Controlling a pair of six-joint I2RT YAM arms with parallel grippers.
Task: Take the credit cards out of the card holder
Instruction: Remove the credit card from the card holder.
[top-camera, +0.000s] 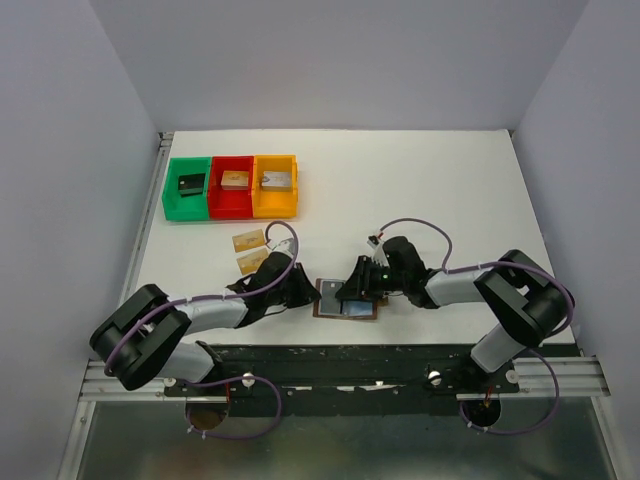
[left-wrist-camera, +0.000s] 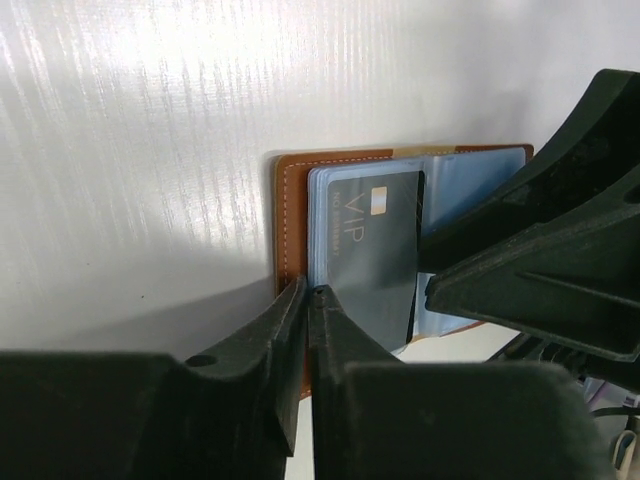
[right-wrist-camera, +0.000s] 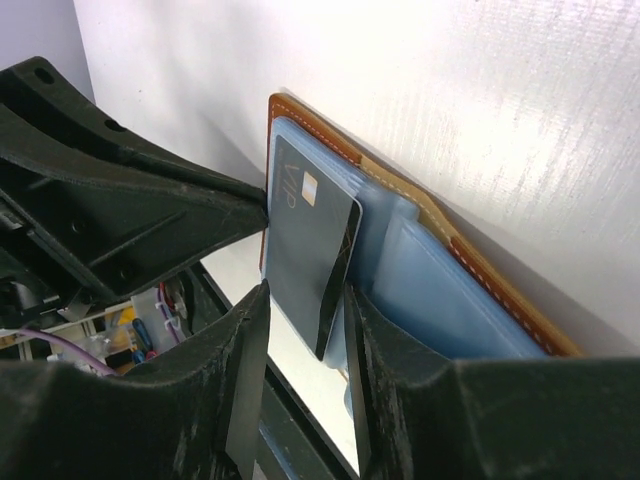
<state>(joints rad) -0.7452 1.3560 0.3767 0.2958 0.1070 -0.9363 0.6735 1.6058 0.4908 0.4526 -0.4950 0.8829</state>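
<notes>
From the top, you've got the card holder (top-camera: 330, 298) lying open at the bench's (top-camera: 450, 190) near edge, about midway along it. The left gripper (top-camera: 303, 290) is at its left side and the right gripper (top-camera: 358, 285) is over its middle. Two tan-gold cards (top-camera: 248, 241) lie loose on the bench just beyond the left arm. The green, red and orange bins (top-camera: 232, 186) sit toward the far left corner.

In the left wrist view, your left jaws are nearly together, just a slit, with the tips at the holder's brown edge. I can't tell if they're pinching it. A dark VIP card (left-wrist-camera: 370, 250) sticks out of the pale blue pocket.

In the right wrist view, your right jaws stand apart with that VIP card tilted up between them. It looks to be touching both fingers (right-wrist-camera: 250, 340), but honestly I can't tell if they're squeezing it.
</notes>
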